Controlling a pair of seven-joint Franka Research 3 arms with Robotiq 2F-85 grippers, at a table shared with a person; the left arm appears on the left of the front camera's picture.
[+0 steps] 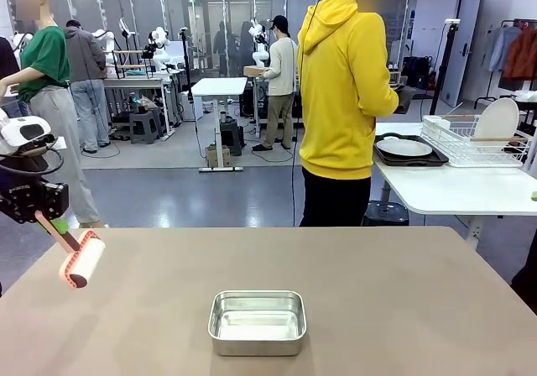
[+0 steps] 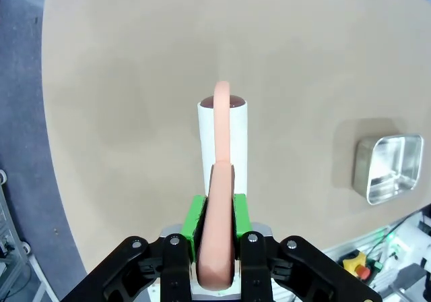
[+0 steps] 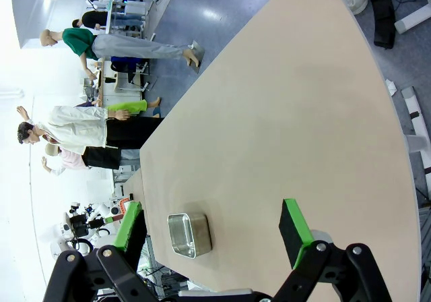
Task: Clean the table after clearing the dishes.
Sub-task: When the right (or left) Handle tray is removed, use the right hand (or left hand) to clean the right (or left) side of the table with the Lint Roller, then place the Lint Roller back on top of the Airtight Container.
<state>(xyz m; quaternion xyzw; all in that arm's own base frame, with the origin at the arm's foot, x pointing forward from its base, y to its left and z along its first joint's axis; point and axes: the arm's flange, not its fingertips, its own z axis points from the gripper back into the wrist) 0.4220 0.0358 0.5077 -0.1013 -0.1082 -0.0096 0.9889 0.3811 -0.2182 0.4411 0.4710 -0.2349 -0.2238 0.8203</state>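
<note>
**Left arm holds a roller above the brown table**

The left gripper [image 2: 215, 248] is closed on the smooth salmon-pink plastic handle [image 2: 219, 207] of a lint roller [image 1: 81, 260]; its green pads [image 2: 195, 222] press the handle from both sides. In the front view the roller hangs at the table's left side, tilted, its white cylinder edged in pink and held just above the surface. From the left wrist the cylinder [image 2: 223, 140] looks like a plain white tube with the curved handle running over its top.

The table [image 1: 403, 300] has a flat, matte taupe-brown top with no visible grain. On it, near the robot's edge and about mid-width, sits a small rectangular steel pan [image 1: 257, 321] with rounded corners and a dull, brushed shine.

The right gripper [image 3: 212, 238] stands wide open with nothing between its fingers; its green pads [image 3: 295, 231] are well apart, above the table.

The dishes are off the brown table: a round white plate [image 1: 404, 148] lies on a dark tray [image 1: 413, 159] on the white side table [image 1: 453, 193], just beside a white wire rack [image 1: 474, 145] holding another plate [image 1: 498, 120] upright. A person in a yellow hoodie [image 1: 342, 86] stands between the two tables.
</note>
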